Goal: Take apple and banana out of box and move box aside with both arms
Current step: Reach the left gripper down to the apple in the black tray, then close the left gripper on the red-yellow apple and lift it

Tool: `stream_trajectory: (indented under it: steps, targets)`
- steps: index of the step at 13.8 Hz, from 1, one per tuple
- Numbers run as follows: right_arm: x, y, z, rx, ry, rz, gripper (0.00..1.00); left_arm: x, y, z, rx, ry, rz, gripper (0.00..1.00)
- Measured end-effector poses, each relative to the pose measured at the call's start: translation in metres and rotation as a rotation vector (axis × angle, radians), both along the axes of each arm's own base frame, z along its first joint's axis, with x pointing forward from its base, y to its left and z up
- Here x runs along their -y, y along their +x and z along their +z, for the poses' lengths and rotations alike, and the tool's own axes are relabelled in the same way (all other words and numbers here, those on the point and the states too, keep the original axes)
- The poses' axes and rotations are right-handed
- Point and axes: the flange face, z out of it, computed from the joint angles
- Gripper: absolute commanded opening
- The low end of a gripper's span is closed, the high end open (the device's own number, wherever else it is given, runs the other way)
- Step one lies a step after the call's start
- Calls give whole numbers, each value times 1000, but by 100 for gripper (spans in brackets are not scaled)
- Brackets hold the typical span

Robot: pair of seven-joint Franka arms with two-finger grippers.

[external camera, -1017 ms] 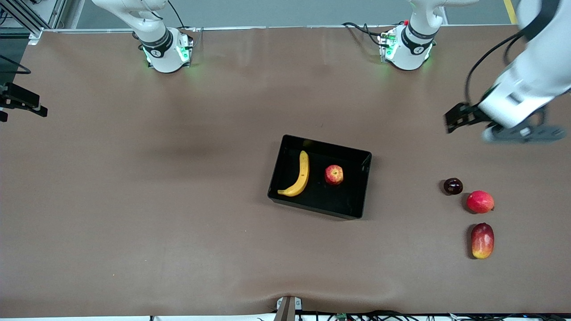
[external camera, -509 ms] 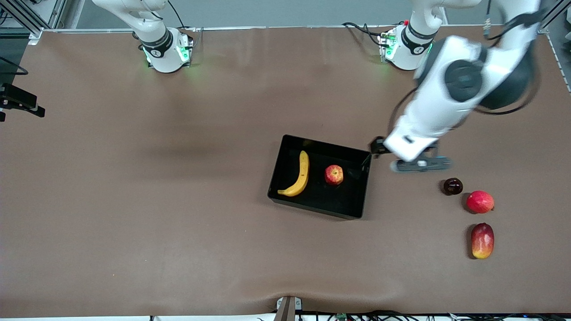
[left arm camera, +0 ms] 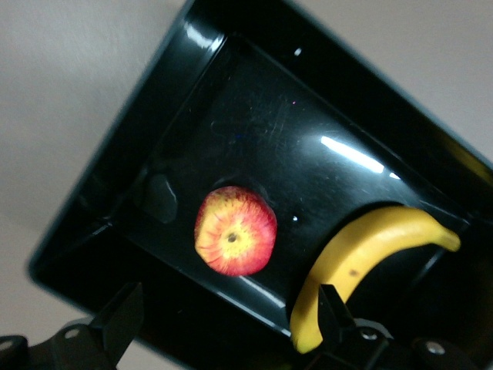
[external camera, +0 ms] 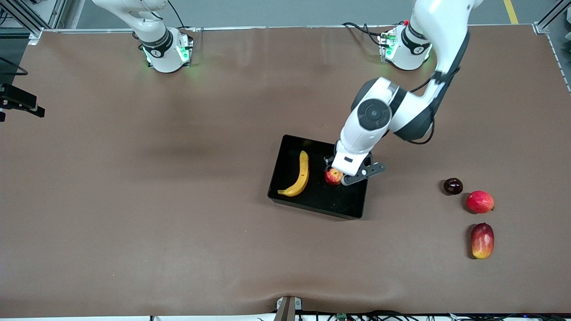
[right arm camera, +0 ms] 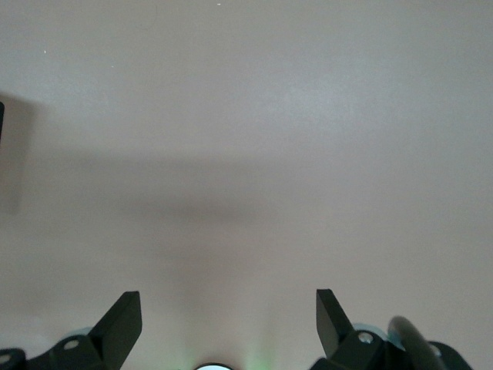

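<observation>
The black box (external camera: 319, 196) stands mid-table. In it lie the yellow banana (external camera: 298, 174) and the red apple (external camera: 332, 177), apart from each other. My left gripper (external camera: 345, 173) hangs over the box's end toward the left arm, just above the apple. In the left wrist view the left gripper (left arm camera: 229, 324) is open and empty, with the apple (left arm camera: 235, 240) and the banana (left arm camera: 362, 258) below it in the box (left arm camera: 254, 131). My right gripper (right arm camera: 229, 320) is open and empty over bare table; it is at the edge of the front view.
A dark plum (external camera: 453, 186), a round red fruit (external camera: 480, 201) and a red-yellow mango (external camera: 482, 240) lie toward the left arm's end of the table. My right gripper hangs at the right arm's end.
My left arm has swung from the left arm's end of the table to over the box, and its gripper has come down close above the apple. The fruits and box have not moved.
</observation>
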Motion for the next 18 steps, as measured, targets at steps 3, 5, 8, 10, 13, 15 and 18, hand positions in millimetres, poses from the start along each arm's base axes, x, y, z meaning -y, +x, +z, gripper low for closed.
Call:
stream_trajectory:
  steps: [3, 5, 8, 10, 13, 15, 18]
  targets:
    - [0, 0, 0, 0, 0, 0, 100, 1, 3, -40, -25, 0, 86, 100]
    - [0, 0, 0, 0, 0, 0, 100, 2, 3, -54, -32, -3, 134, 100]
    - [0, 0, 0, 0, 0, 0, 100, 4, 1, -72, -47, 1, 159, 100]
    - [0, 0, 0, 0, 0, 0, 100, 5, 1, -83, -44, -6, 163, 100]
    - [0, 0, 0, 0, 0, 0, 100, 5, 3, -98, -34, -22, 181, 30]
    - [0, 0, 0, 0, 0, 0, 100, 5, 3, -100, -32, -24, 187, 0]
    - [0, 0, 0, 0, 0, 0, 100, 7, 9, -91, -15, -36, 189, 0]
